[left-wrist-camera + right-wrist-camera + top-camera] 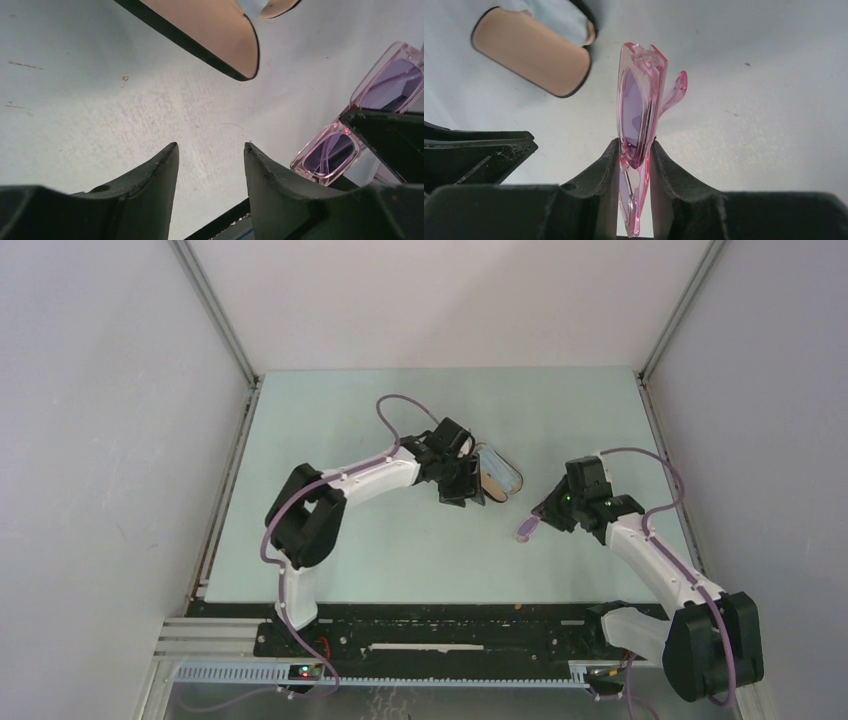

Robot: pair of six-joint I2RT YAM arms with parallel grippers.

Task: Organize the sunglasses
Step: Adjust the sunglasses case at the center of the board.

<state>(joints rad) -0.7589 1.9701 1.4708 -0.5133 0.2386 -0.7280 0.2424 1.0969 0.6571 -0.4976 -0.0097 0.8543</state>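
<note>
Right gripper (635, 150) pinches the folded sunglasses (634, 100) edge-on, at 5 o'clock from the open case (497, 475), likely lining up a slim drop-in. Left gripper (210, 147) hovers half-open and empty beside the case, probably ready to steady it.

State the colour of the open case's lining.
Tan, inside the black oblong case; clearest in the right wrist view.

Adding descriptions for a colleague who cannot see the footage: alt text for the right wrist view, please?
The right gripper is shut on the folded pink sunglasses, which stand edge-on to the camera with the pale table behind. At upper left lies an open black case with tan lining, a light blue cloth at its far end.
</note>
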